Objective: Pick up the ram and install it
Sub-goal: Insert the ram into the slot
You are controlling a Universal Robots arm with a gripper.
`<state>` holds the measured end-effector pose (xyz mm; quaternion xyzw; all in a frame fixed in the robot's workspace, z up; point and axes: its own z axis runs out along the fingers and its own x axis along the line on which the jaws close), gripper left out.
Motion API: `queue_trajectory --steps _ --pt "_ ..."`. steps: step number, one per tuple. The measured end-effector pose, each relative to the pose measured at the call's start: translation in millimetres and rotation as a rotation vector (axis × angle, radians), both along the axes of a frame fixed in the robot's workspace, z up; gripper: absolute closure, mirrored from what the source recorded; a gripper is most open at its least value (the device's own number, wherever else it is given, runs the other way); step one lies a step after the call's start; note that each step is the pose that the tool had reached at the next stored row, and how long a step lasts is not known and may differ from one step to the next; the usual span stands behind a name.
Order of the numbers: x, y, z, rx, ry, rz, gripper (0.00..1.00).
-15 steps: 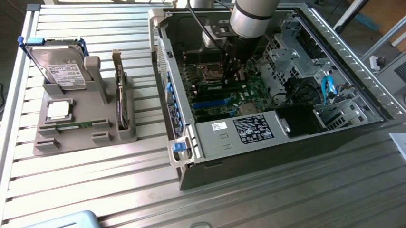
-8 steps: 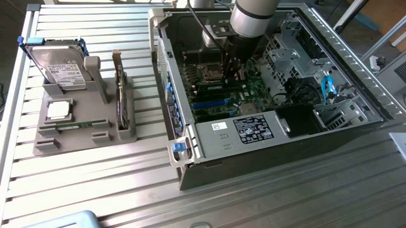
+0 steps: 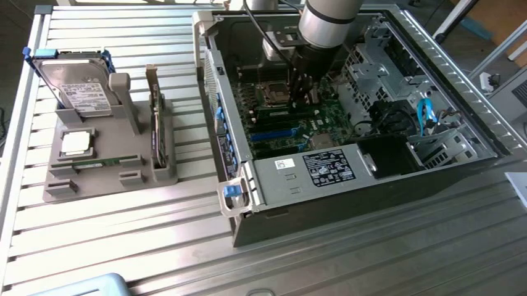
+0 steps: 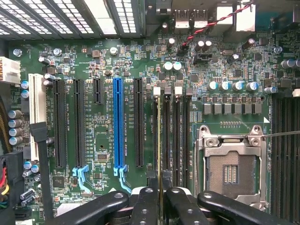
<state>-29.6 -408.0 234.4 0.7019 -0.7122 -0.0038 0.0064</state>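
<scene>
- Inside the open computer case (image 3: 280,179), the arm reaches down over the motherboard (image 3: 329,117), with the gripper (image 3: 300,92) above the memory slots.
- In the wrist view the gripper (image 4: 161,192) has its fingers (image 4: 145,204) pressed together, pinching the ram (image 4: 160,140) between them.
- The ram is seen edge-on as a thin pale line, lined up along the memory slot farthest from the processor socket (image 4: 232,168).
- Whether the ram is fully seated in that slot cannot be told.
- The other memory slots (image 4: 180,136) lie just beside it, between the ram and the socket; a blue slot (image 4: 118,124) lies on its other side.
- On the exterior view's left, a gray holder (image 3: 107,179) on the table (image 3: 123,246) carries a hard drive (image 3: 78,86), an upright card (image 3: 154,92) and a thin green stick (image 3: 91,162) lying flat.
</scene>
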Motion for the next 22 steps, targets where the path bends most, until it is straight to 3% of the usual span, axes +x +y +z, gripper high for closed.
queue_trajectory --steps 11,22 --pt "2.9 0.0 0.0 0.0000 0.0012 0.002 0.87" --pt "2.9 -0.2 0.0 -0.0016 0.0012 0.062 0.87"
